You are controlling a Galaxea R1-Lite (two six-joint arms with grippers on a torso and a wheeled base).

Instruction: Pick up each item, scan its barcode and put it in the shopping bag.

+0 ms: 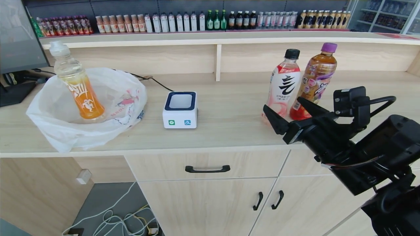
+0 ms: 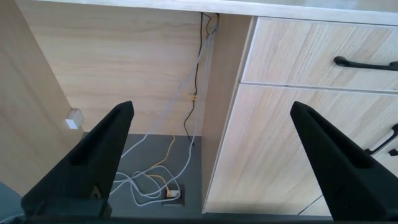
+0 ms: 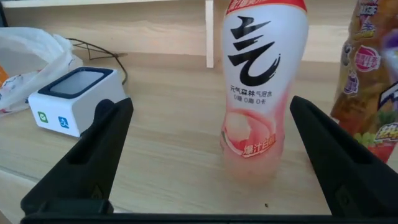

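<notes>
A pink-and-white bottle [image 1: 284, 83] with a black cap stands on the counter at the right, and beside it a brown tea bottle [image 1: 315, 80] with a purple cap. My right gripper [image 1: 285, 111] is open just in front of the pink bottle [image 3: 264, 93], its fingers either side of it but short of touching. The white scanner [image 1: 180, 109] sits mid-counter. An orange drink bottle [image 1: 78, 83] stands inside the white plastic shopping bag [image 1: 108, 126] at the left. My left gripper [image 2: 211, 162] hangs open below the counter, facing the cabinet side.
The counter [image 1: 229, 121] has a raised back shelf with a row of bottles behind. A monitor [image 1: 18, 36] stands at far left. A black cable [image 1: 157, 83] runs behind the scanner. Drawers and cabinet doors [image 1: 210, 196] lie below; cables on the floor [image 2: 155, 183].
</notes>
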